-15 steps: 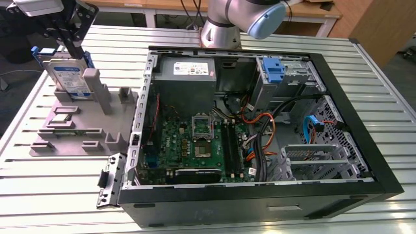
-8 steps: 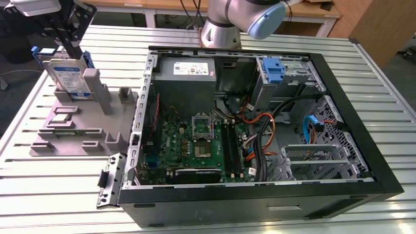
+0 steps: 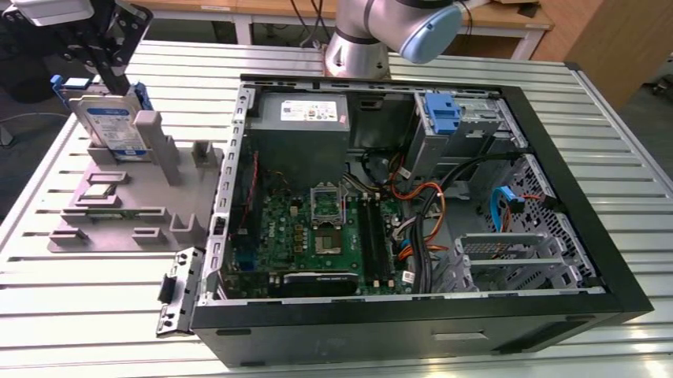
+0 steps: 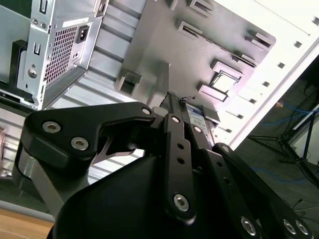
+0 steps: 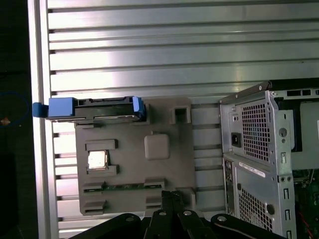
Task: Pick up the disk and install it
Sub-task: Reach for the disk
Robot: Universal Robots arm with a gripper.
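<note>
Exterior view puts the gripper (image 3: pixel 116 79) just above the disk's (image 3: pixel 110 126) top edge, near the table's (image 3: pixel 84 299) far corner on the exterior view's left. Both wrist views show what that one hides: the fingers (image 5: pixel 163 214) lie together and clamp nothing. In the second wrist view a sliver of the disk's label (image 4: pixel 198 118) shows right behind the fingertips (image 4: pixel 172 107).

The disk stands on edge in a slot along the far edge of a grey fixture (image 3: pixel 126 205), which rests on the table beside the open computer case (image 3: pixel 410 323). In the exterior view its white-and-blue label face shows and it looks about as wide as tall. The first wrist view shows it edge-on from above (image 5: pixel 92 109), with blue bracket ends and its top edge parallel to the table's slats (image 5: pixel 149 50).
</note>
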